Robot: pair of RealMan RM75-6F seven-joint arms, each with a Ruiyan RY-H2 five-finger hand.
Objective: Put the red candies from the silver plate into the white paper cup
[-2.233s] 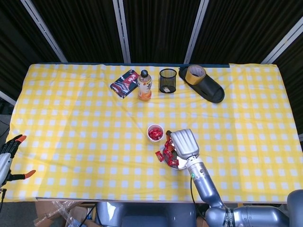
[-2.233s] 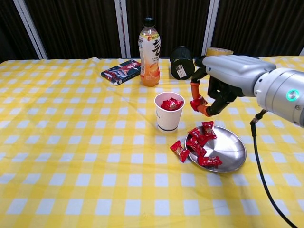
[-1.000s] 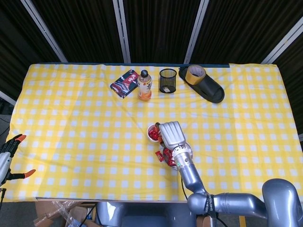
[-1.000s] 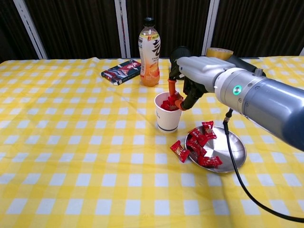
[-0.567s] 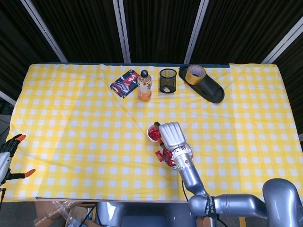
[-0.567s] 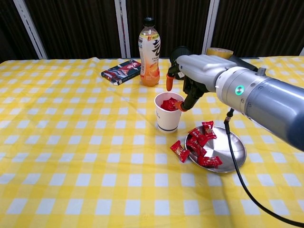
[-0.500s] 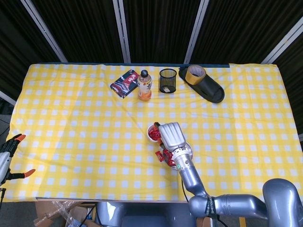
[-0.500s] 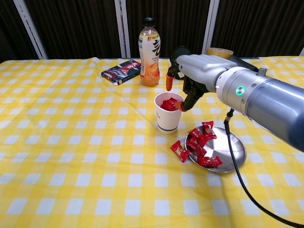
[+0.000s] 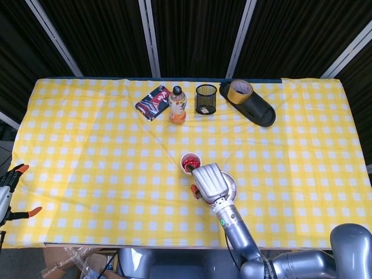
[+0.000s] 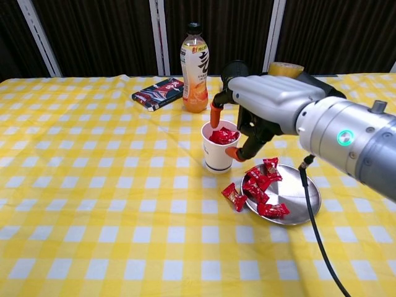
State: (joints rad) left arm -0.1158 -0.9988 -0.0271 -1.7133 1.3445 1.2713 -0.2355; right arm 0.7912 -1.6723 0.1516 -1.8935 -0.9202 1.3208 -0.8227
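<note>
The white paper cup stands mid-table with red candies inside. To its right lies the silver plate with several red candies on its left side. One candy lies on the cloth just off the rim. My right hand hovers between cup and plate, orange-tipped fingers spread, holding nothing. From the head view my right hand covers most of the plate, beside the cup. My left hand hangs off the table's left front corner, fingers apart and empty.
At the back stand an orange drink bottle, a black mesh pen holder and a tape roll on a black slipper. A dark packet lies left of the bottle. Yellow checked cloth covers the table.
My right hand carried a candy from the plate to the cup and let it go. It has since drawn back toward the plate, fingers still spread. The left hand barely moved.
</note>
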